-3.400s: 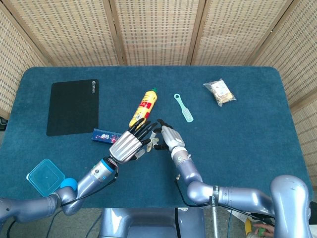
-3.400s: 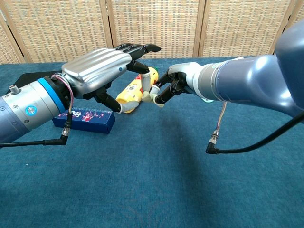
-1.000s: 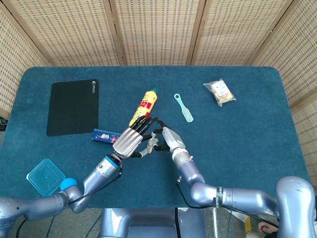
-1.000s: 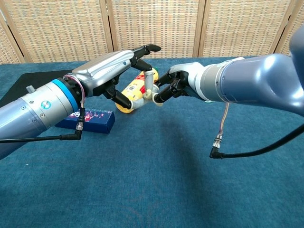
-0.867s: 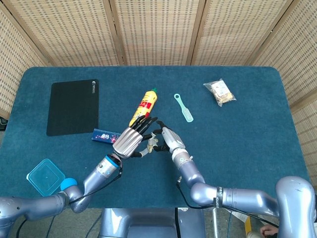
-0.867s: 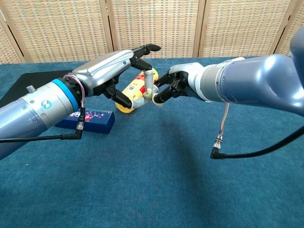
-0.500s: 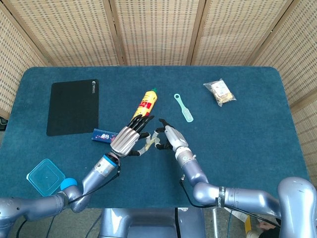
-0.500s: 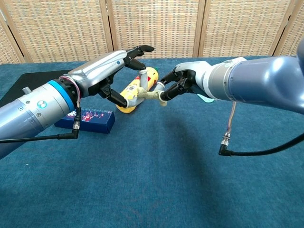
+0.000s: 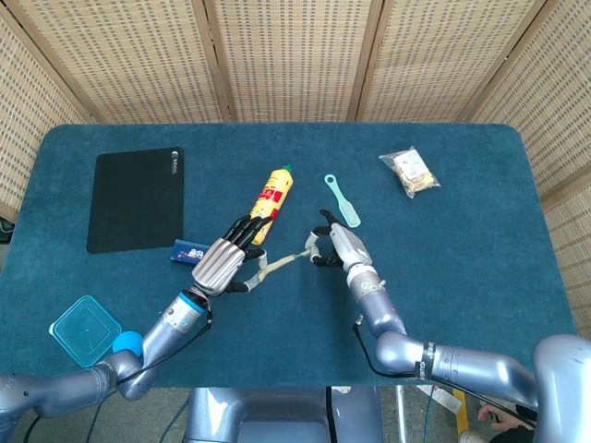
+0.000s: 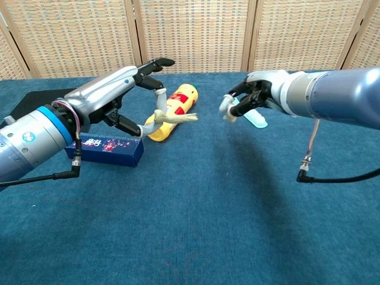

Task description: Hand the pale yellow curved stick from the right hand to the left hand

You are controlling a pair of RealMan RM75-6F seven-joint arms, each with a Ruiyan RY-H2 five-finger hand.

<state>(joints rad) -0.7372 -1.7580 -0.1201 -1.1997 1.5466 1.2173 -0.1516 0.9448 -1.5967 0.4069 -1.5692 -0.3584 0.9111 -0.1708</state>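
Pale yellow curved stick point(image 10: 169, 118): pinched in my left hand point(image 10: 122, 95), above the table. My right hand point(image 10: 252, 95): well apart rightward, empty, fingers loosely curled. Handover appears complete.

I'm working over a table point(image 9: 480, 277) covered in dark blue cloth — my landmark is the yellow bottle point(image 9: 269, 200) lying near its centre. Left of the bottle, a black mat point(image 9: 137, 197). Just below-left of it, a small blue box point(image 9: 191, 249). Right of it, a pale green brush point(image 9: 343, 200), then a clear snack bag point(image 9: 409, 172) further right. Far below-left — a blue lidded container point(image 9: 86, 329) at the table edge.
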